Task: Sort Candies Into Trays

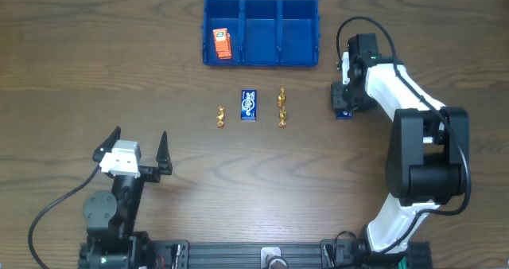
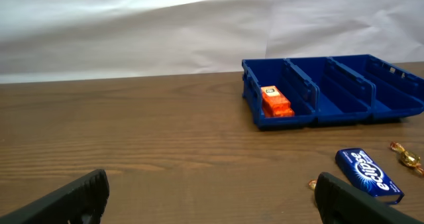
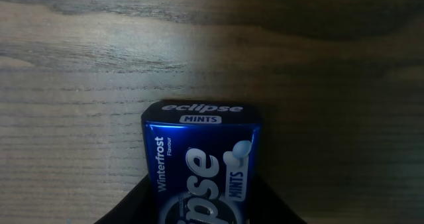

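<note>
Your right gripper point(image 1: 343, 103) is clamped on a held mint box point(image 3: 202, 164), a glossy dark-blue rectangular pack with rounded edges and white print. Its dark fingers press against the two long sides, and wood grain runs just beyond the pack's end (whether the pack touches the surface, you cannot tell from here). It sits to the right of the tray point(image 1: 242, 30) and a little nearer you.

Your left gripper point(image 1: 141, 134) has its black tapered fingers spread wide apart with nothing between them, raised well over the near-left of the worktop point(image 1: 95, 62), which is brown with a long streaked grain.

The tray is rigid blue plastic, a rectangle split by two walls into three long bins. A small orange candy box point(image 1: 222, 44) lies in the left bin; the middle and right bins show bare blue floor.

Between the tray and the arms lies a loose mint box point(image 1: 249, 104), flat on the wood. One crinkled gold-wrapped candy point(image 1: 221, 115) lies to its left, and a pair of gold candies point(image 1: 281, 108) lies to its right, one just behind the other. The pair touch end to end, and all are apart from both arms
</note>
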`<act>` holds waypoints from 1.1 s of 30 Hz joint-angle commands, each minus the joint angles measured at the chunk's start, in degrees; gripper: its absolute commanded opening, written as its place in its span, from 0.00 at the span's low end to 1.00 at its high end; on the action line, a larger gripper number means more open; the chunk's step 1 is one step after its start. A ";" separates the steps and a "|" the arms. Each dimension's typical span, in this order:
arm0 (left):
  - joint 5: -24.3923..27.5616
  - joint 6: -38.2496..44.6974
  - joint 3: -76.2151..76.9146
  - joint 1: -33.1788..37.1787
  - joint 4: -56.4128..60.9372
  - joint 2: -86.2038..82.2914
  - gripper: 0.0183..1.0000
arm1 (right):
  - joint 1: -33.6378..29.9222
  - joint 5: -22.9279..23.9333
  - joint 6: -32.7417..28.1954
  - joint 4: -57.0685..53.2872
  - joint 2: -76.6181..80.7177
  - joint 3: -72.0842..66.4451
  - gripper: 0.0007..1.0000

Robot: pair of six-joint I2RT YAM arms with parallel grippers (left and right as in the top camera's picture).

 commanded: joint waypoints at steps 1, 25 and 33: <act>1.25 0.79 -1.07 -0.11 -1.97 -0.33 1.00 | 0.13 -1.42 0.26 -0.39 -1.95 1.77 0.04; 1.25 0.79 -1.07 -0.11 -1.97 -0.33 1.00 | 23.47 14.93 15.37 0.20 -4.48 32.02 0.04; 1.25 0.79 -1.07 -0.11 -1.97 -0.33 1.00 | 26.03 14.95 16.46 8.94 5.81 33.20 0.04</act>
